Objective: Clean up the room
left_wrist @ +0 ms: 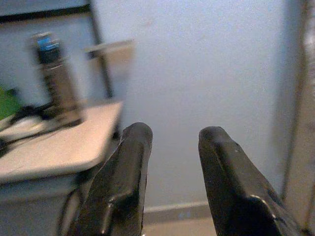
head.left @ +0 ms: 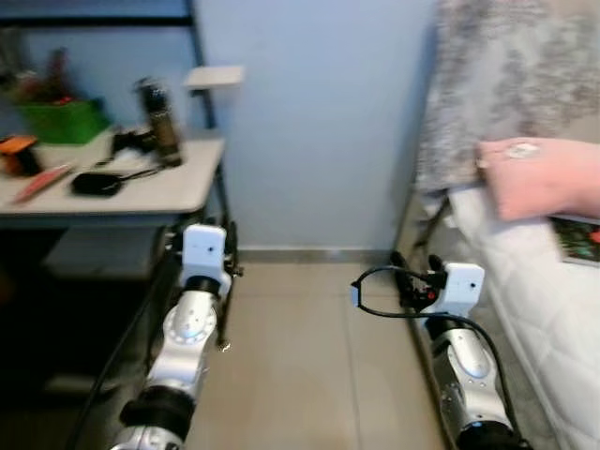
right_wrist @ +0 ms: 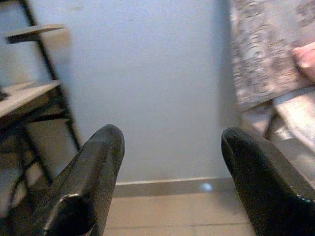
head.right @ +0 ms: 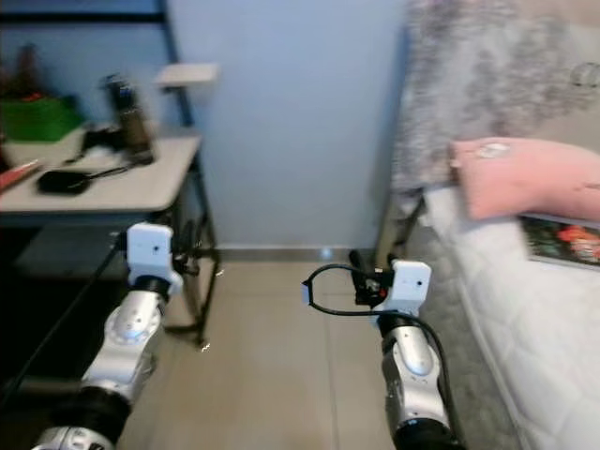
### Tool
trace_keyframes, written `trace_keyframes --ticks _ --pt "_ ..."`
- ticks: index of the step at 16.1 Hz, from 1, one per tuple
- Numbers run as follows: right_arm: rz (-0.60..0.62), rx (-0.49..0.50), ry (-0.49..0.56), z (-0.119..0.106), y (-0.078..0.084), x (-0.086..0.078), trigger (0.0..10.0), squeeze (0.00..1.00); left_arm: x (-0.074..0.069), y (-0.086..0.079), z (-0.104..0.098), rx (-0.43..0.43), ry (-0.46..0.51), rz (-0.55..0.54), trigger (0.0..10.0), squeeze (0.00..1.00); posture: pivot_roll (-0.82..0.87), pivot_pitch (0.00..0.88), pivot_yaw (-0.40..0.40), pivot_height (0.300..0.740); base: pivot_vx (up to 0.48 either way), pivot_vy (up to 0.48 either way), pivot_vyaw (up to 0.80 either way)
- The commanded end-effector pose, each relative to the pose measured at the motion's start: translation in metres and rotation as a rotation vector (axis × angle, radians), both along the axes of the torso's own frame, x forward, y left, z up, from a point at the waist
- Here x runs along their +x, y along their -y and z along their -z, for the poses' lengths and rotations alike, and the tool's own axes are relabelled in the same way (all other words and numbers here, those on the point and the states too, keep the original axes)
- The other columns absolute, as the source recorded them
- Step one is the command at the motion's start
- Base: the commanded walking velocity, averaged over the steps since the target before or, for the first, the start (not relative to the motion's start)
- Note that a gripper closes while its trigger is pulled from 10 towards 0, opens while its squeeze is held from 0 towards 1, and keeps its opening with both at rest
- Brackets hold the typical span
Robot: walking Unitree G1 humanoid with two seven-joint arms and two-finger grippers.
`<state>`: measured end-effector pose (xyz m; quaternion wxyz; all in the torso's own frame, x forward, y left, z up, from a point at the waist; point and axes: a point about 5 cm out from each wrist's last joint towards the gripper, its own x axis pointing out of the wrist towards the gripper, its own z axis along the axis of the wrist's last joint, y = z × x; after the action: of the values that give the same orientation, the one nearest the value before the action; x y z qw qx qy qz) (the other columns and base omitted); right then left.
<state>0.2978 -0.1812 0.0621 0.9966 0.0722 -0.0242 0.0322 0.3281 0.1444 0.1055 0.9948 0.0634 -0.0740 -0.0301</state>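
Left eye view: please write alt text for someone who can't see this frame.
Two silver robot arms reach forward over a tiled floor, the left gripper by a desk and the right gripper near a bed, both empty. The desk holds a dark bottle, a green bin and clutter; a pink pillow lies on the bed against a pale blue wall.
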Motion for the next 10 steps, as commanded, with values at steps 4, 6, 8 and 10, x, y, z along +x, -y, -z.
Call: trace_keyframes --ticks 4,6,8,10 --pt "0.016 -0.013 -0.021 0.004 0.0 0.0 10.0 0.0 0.007 -0.003 -0.002 -0.02 -0.012 0.029 10.0 0.0 0.13 0.0 0.024 0.74 0.48 0.0 0.0" --pt "0.017 0.001 -0.029 0.005 0.0 -0.001 10.0 0.0 0.007 -0.004 0.0 -0.028 -0.023 0.024 10.0 0.0 0.13 0.0 0.028 0.74 0.48 0.0 0.0" --pt "0.016 0.001 -0.032 0.006 0.001 -0.001 10.0 0.0 0.006 -0.004 0.003 -0.027 -0.038 0.024 10.0 0.0 0.13 0.0 0.029 0.74 0.48 0.0 0.0" --pt "0.012 -0.002 -0.047 0.008 0.001 -0.002 10.0 0.0 0.004 -0.004 0.008 -0.033 -0.051 0.028 10.0 0.0 0.13 0.0 0.025 0.74 0.48 0.0 0.0"
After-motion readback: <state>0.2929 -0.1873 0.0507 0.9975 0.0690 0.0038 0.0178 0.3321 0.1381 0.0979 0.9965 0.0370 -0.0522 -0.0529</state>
